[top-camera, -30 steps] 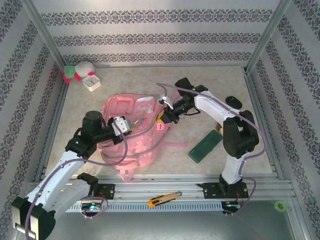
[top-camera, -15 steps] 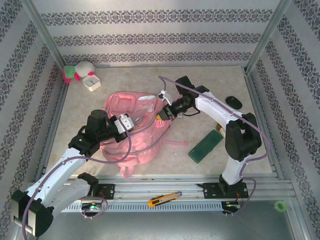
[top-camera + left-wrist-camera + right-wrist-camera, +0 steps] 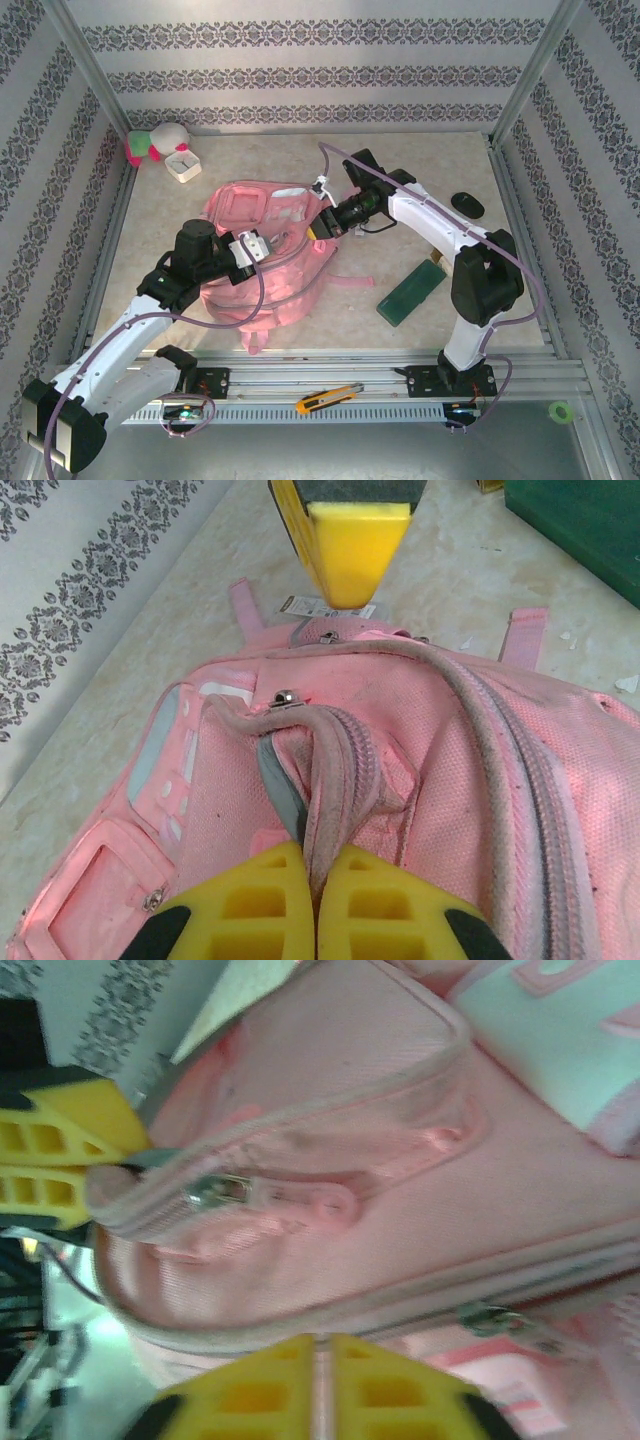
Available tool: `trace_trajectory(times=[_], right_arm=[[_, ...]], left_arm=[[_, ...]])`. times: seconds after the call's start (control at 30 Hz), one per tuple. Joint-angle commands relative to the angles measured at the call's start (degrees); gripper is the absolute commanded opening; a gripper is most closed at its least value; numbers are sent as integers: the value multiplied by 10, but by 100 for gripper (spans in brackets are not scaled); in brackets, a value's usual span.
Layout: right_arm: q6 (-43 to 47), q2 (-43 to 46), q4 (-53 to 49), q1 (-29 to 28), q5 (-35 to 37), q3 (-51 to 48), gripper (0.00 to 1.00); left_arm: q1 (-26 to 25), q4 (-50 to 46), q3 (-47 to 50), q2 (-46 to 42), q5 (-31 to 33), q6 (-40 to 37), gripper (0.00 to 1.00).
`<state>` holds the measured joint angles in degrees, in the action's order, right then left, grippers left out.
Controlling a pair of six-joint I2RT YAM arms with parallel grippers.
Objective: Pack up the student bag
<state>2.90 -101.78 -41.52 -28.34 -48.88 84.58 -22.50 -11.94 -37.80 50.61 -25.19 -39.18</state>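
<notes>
Nearest the arm bases, the left gripper (image 3: 316, 870) was clamped on a fold of zip edging of the student bag (image 3: 275, 290), which lay flat mid-table (image 3: 420, 165). Beyond it, the right gripper (image 3: 322, 222) had risen a little at the bag's right edge within the last second. Its fingers sat close together, and whether they pinched anything could not be told. The mouth was probably being spread, and a green case (image 3: 410, 292) lay beside it, unpacked.
</notes>
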Motion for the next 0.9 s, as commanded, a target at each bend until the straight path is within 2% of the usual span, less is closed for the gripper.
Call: trace_trajectory(times=[0.0,0.07,0.17,0.3,0.4,0.5,0.67,0.83,0.87], right_arm=[[116,34,-3,16,58,-19,36],[183,42,13,20,66,-33,42],[270,32,19,24,52,-36,44],[355,1,0,24,7,-21,44],[391,-17,-8,19,10,-15,44],[415,-30,-3,9,34,-18,44],[404,-45,49,1,45,-27,42],[381,-56,86,0,31,-30,42],[375,-67,92,0,8,-22,39]], left_arm=[[3,48,10,-36,-29,-9,0],[14,64,21,-48,-67,7,0],[27,79,29,-55,-105,25,0],[29,93,30,-58,-116,36,0],[30,92,26,-58,-120,34,0],[30,92,23,-59,-127,34,0],[30,97,19,-60,-150,38,0],[30,97,16,-60,-167,42,0],[30,93,17,-61,-172,42,0]])
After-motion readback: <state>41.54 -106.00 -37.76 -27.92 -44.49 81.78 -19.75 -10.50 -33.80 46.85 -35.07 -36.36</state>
